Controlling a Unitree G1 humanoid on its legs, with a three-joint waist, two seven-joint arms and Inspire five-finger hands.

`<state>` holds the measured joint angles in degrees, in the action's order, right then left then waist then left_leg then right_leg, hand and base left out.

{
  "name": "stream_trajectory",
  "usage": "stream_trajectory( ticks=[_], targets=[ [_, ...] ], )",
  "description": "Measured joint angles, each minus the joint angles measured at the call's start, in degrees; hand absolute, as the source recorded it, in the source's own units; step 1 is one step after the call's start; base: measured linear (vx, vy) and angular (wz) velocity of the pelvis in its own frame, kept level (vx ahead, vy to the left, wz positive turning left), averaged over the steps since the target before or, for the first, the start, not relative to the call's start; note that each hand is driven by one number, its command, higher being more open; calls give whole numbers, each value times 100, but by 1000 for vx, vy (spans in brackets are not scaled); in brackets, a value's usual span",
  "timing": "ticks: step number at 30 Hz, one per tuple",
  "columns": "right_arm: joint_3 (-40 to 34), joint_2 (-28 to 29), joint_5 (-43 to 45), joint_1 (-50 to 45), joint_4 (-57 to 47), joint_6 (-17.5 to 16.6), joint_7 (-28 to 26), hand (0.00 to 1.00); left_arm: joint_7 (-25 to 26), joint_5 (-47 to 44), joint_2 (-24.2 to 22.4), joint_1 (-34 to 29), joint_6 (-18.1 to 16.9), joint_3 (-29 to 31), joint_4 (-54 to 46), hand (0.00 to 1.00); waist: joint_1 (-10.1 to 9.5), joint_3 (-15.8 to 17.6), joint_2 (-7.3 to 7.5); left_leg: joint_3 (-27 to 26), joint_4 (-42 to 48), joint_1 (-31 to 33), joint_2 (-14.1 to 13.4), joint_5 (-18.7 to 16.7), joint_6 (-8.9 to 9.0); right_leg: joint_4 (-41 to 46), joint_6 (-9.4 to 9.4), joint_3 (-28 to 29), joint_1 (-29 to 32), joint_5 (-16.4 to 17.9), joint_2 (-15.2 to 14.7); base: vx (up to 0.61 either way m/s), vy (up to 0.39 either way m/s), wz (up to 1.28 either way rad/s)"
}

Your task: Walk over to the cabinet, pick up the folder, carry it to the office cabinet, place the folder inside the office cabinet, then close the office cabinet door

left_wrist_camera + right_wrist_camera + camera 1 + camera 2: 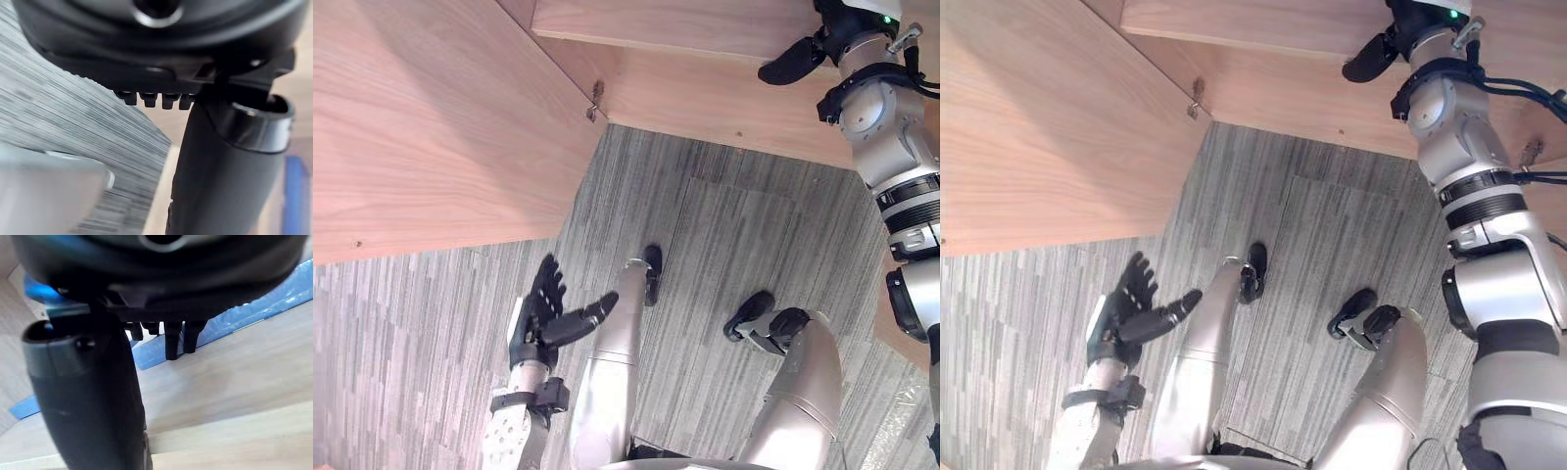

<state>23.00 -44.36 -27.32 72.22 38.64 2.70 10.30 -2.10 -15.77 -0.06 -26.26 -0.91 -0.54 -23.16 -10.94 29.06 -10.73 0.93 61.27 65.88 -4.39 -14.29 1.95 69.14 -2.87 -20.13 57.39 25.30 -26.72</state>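
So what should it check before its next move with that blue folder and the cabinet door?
1. Blue folder lies on the wooden shelf: ok.
2. Right robot hand free of the folder, fingers straight: ok.
3. Right arm withdrawn from the cabinet: not ok, it reaches inside.
4. Left robot hand open and holding nothing: ok.
5. Cabinet door shut: not ok, it stands open.
6. Folder fully inside, clear of the door's path: cannot tell.
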Motion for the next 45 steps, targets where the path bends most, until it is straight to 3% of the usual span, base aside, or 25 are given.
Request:
stream_trajectory(
  ticks=[8, 12, 16, 19, 23, 27, 31, 35, 37, 40, 45],
  targets=[
    [-335, 247, -1012, -811, -793, 193, 92, 100, -170, -3, -9, -19, 262, 57, 55, 100, 28, -1, -10, -86, -123, -190, -108, 2, -20, -210, 50, 38, -121, -102, 127, 17, 10, -8],
    [-747, 544, -1179, -1630, -1875, 315, 160, 100, -215, -18, 99, -51, 262, 134, 105, 100, 107, 4, -3, -202, -302, -557, -238, -60, -27, -490, 64, 86, -407, -205, 288, 25, 6, -23],
    [-1572, 1358, -1086, -2200, -3639, 557, 1329, 100, -215, -248, 587, -47, 249, 12, 284, 100, 240, 4, -3, -330, -374, -883, -306, -157, -93, -679, 25, 138, -685, -248, 356, 53, 25, -14],
    [-1833, 1676, -1151, -2235, -4166, 555, 2109, 100, -224, -275, 871, -47, 249, -43, 304, 100, 242, 2, -5, -403, -413, -1257, -334, -240, -118, -788, 21, 139, -1047, -253, 367, 60, 31, -11],
    [-1729, 1869, -1606, -2811, -4363, 469, 2311, 100, -279, -279, 1200, -55, 229, -47, 340, 100, 258, -19, -5, -507, -475, -1699, -355, -352, -162, -906, -13, 168, -1454, -251, 374, 27, 35, -9],
    [-1186, 2197, -1775, -3611, -3891, 314, 2120, 100, -356, -517, 1704, -182, 151, -282, 482, 100, 405, -31, 4, -581, -580, -2119, -365, -393, -174, -1063, -80, 186, -1843, -276, 402, 10, 30, -8],
    [-580, 2594, -1768, -4258, -2918, 216, 1773, 100, -422, -912, 2056, -308, 114, -903, 765, 100, 445, -72, 39, -721, -873, -2676, -483, -395, -179, -1489, -127, 219, -2330, -440, 594, 34, 31, -24],
    [-134, 3241, -1719, -5062, -1806, 63, 1399, 100, -427, -1561, 2364, -615, 109, -1671, 952, 100, 572, -311, 285, -1113, -1623, -3560, -683, -274, -182, -2469, -184, 349, -3011, -872, 978, 84, 39, -46],
    [-39, 3395, -1659, -5319, -1447, 42, 1289, 100, -412, -1749, 2430, -669, 104, -1805, 1019, 100, 603, -513, 383, -1234, -1971, -3828, -731, -173, -164, -2909, -190, 376, -3235, -1060, 1123, 109, 31, -38],
    [-8, 3734, -1061, -5696, -467, -158, 1008, 100, -329, -2069, 2456, -595, -19, -1861, 1677, 100, 717, -929, 657, -1499, -2848, -4469, -755, 139, -61, -3857, -164, 450, -3744, -1465, 1395, 111, -18, -35],
    [-465, 3952, -234, -6273, 905, -195, 594, 100, -156, -2040, 2361, -420, 23, -1829, 2472, 100, 832, -1478, 799, -1770, -4112, -5295, -733, 659, 81, -5390, -132, 461, -4554, -2148, 1785, 112, -41, -23]
  ],
)
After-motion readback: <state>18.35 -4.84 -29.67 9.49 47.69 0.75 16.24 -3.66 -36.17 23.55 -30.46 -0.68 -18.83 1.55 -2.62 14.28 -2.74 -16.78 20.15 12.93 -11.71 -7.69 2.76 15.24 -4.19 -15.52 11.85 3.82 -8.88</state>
